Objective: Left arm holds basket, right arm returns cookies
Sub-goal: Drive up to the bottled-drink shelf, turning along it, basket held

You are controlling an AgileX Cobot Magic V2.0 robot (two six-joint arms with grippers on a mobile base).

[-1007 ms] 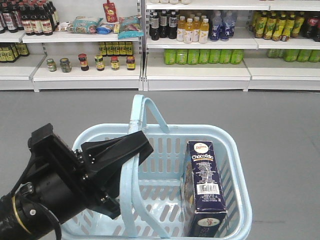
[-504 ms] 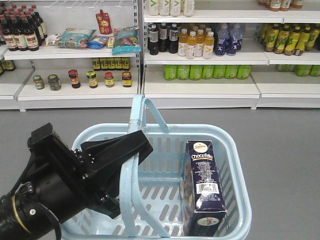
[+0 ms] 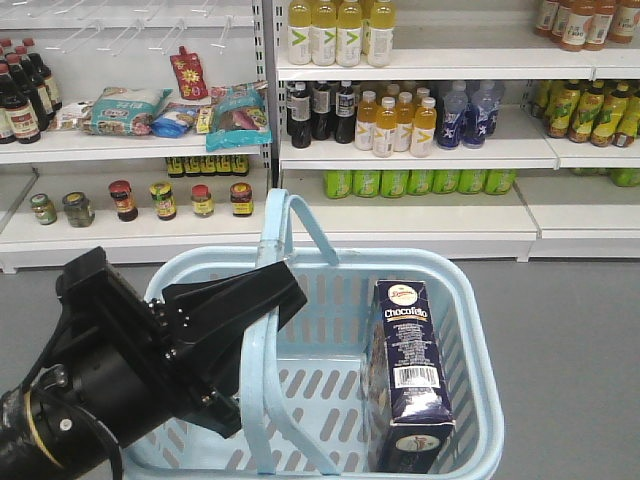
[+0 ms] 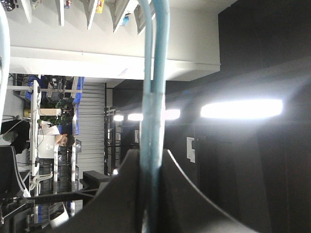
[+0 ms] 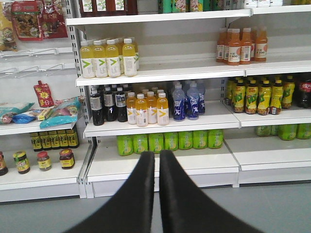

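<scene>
**Left hand (image 3: 272, 292) on basket (image 3: 470, 300), cookie box (image 3: 410, 370) inside**

Left hand is clamping both handles (image 4: 153, 97). Right hand (image 5: 156, 167) is hanging closed and empty, facing the shelves (image 5: 194, 161). Alone in the basket's right half, the cookie box is standing upright. Judging it light, stiff, crushable: pinch its narrow sides near the top.

Seen from the front, the left arm (image 3: 90, 400) reaches in from lower left, its wedge-shaped left gripper (image 3: 287, 290) pinched on the basket (image 3: 400, 257) handles, while the right gripper (image 5: 157, 162) points level ahead, its two fingers apparently pressed almost together.
</scene>
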